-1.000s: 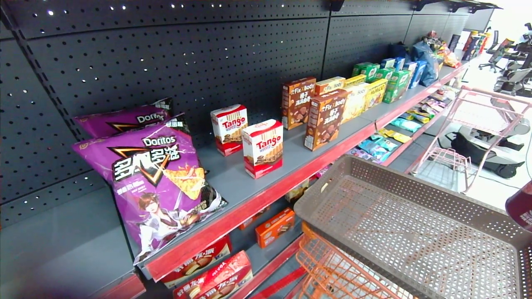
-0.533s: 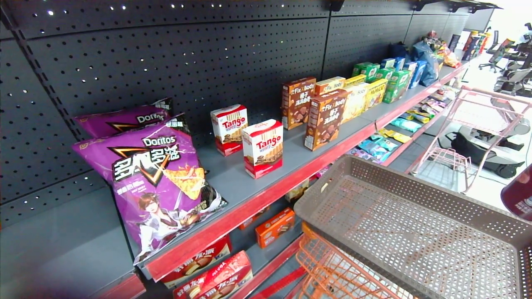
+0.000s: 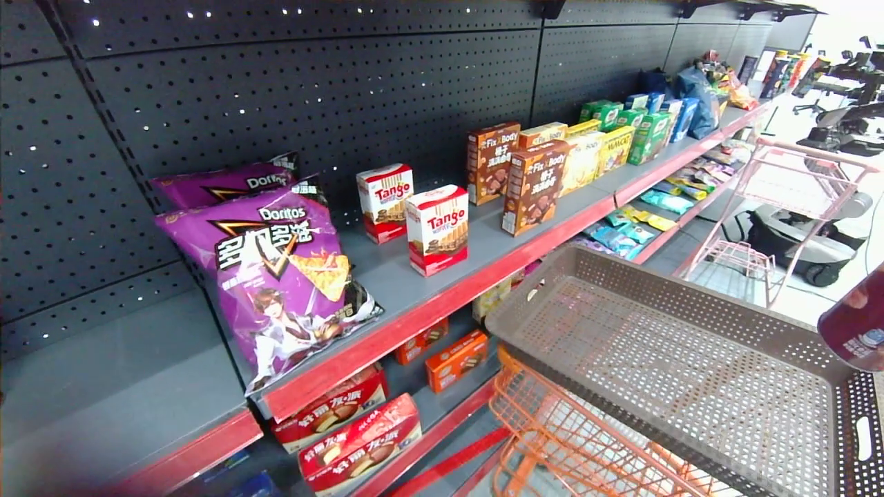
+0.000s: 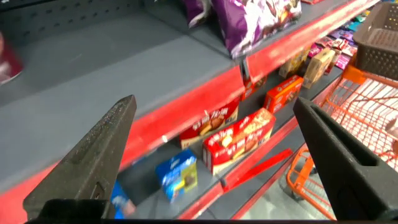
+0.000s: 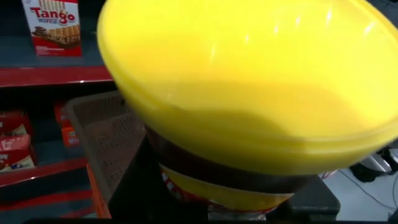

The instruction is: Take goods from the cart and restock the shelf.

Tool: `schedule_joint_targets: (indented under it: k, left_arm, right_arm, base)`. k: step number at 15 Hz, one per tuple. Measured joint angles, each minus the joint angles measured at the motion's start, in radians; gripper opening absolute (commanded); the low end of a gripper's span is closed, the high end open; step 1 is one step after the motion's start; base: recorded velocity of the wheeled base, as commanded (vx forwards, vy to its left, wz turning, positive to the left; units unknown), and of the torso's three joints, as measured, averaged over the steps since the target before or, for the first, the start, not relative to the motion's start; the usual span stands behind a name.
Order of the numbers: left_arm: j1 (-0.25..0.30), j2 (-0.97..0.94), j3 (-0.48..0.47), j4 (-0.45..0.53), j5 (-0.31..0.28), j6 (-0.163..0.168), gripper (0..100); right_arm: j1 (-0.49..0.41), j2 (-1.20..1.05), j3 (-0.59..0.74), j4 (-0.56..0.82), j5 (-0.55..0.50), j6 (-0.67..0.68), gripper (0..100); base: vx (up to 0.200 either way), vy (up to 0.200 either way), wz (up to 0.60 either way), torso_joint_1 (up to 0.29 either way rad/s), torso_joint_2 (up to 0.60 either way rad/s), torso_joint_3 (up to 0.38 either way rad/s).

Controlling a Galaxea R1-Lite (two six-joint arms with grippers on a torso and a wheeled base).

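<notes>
Right end effector (image 5: 227,196) clamped on a yellow-lidded canister (image 3: 855,324) near the cart (image 3: 663,359), left end effector (image 4: 214,106) spread apart: carrying step, next likely setting it on the shelf (image 3: 103,386) at its bare left end.

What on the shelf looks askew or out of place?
The front purple chips bag lies slanted, its bottom right at the shelf's red front edge, where it might slip off. The wafer boxes beside it stand upright.

Basket (image 3: 656,373) atop cart (image 3: 552,428), beside shelf (image 3: 387,290)
</notes>
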Motion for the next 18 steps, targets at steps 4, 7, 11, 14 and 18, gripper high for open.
schedule_joint_targets:
  k: [4, 7, 11, 14, 18]
  left_arm:
    - [0.000, 0.000, -0.001, 0.000, -0.001, 0.002, 100]
    - [0.000, 0.000, 0.000, 0.000, -0.001, 0.002, 100]
    - [0.001, 0.000, 0.000, -0.001, -0.003, 0.003, 100]
    - [0.000, 0.000, 0.000, 0.000, -0.003, 0.003, 100]
    - [0.000, 0.000, 0.000, 0.000, -0.003, 0.003, 100]
  right_arm:
    - [0.006, -0.010, 0.018, 0.001, 0.001, 0.000, 0]
    - [0.006, -0.014, 0.030, -0.001, -0.001, -0.001, 0]
    - [0.011, -0.016, 0.024, -0.010, 0.000, -0.003, 0]
    - [0.019, -0.015, 0.021, -0.005, 0.001, -0.005, 0]
    - [0.019, -0.016, 0.020, -0.005, 0.000, -0.004, 0]
  base:
    - [0.000, 0.000, 0.00, 0.000, 0.00, 0.000]
    - [0.000, 0.000, 0.20, 0.002, 0.00, -0.001]
    - [0.000, 0.000, 0.60, 0.000, 0.00, 0.002]
    - [0.000, 0.000, 0.60, 0.009, 0.00, 0.001]
    - [0.000, 0.000, 0.60, 0.004, 0.00, 0.001]
